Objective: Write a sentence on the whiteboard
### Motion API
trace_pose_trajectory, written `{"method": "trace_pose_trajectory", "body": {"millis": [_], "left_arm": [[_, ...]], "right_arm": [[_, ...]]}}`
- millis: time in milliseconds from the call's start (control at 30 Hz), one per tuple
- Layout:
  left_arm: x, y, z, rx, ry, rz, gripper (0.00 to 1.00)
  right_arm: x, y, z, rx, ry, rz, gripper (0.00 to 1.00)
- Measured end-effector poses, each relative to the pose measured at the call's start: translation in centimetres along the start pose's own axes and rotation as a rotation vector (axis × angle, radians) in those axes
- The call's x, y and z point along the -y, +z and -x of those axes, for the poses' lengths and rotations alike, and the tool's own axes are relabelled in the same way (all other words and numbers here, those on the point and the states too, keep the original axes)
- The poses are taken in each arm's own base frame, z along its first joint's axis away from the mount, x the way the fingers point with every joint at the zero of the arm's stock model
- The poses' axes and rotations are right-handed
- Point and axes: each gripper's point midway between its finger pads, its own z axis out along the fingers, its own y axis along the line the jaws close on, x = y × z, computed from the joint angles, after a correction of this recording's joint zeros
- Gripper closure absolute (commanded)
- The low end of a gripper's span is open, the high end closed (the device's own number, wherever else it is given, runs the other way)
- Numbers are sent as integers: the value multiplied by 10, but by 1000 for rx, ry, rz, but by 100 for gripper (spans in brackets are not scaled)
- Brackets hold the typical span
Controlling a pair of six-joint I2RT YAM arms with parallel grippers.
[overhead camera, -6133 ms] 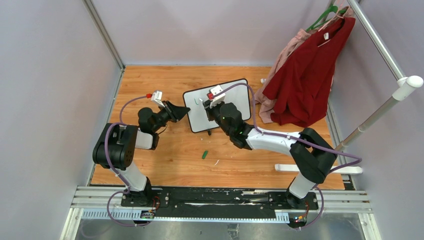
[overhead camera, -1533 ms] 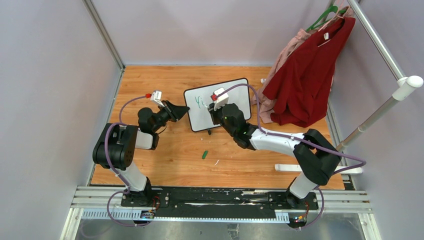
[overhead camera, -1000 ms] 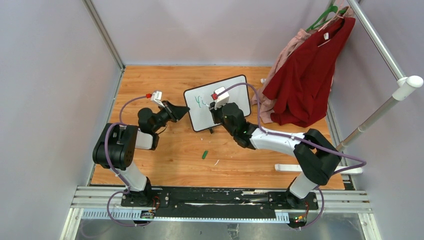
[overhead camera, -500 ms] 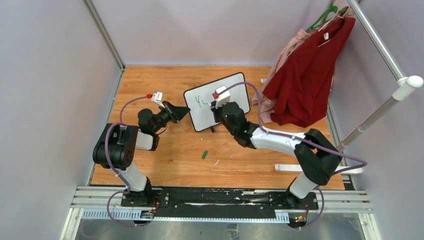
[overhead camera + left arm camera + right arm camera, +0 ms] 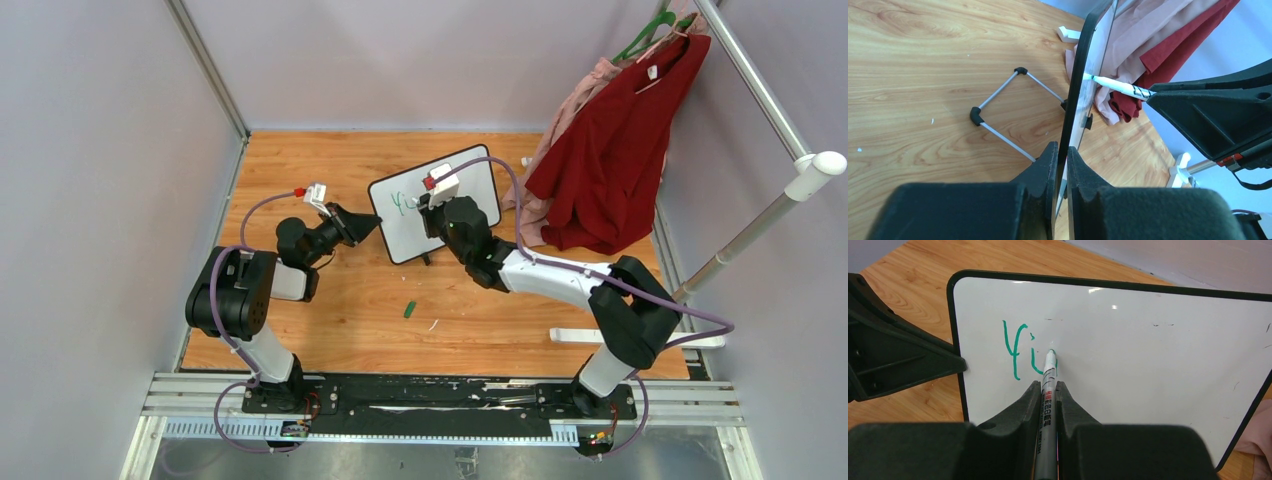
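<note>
Bright even light, soft shadows, glare spots on whiteboard [image 5: 1158, 365] (wrist views sharp)

Green sentence [image 5: 1018, 347] on the whiteboard [image 5: 1158, 360] reads "Y" plus a hooked stroke, just ahead-left of the right gripper [image 5: 1048, 386]; the marker [image 5: 1050, 365] print is illegible.

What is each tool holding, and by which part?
The left tool clamps the whiteboard by its side edge; the right tool grips the marker by its barrel.

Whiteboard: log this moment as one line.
left fingers: clamped on whiteboard edge | right fingers: holding marker | tip: on board | green lettering: first strokes only
</note>
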Motion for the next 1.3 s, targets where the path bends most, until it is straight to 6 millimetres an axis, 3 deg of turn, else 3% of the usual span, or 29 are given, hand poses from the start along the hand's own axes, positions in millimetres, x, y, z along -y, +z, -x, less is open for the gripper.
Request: {"method": "trace_pose_trajectory", "body": {"millis": [600,733,833,933,1133,1300], "left_arm": [[0,0,0,1,0,1,100],[0,0,0,1,0,1,86],[0,0,0,1,1,2,66],[0,0,0,2,4,3,54],[1,0,3,10,8,4,45],[4,-1,8,23,17,7,36]], "right_arm": [[-15,2,-1,-8,6,76,100],[-16,2,-1,-10,8,82,100],[-14,-1,0,-11,11,74,100],[-7,-12,9,0,16,56,100],[7,-46,55,99,47,40,100],[15,-71,72,149,63,39,100]]}}
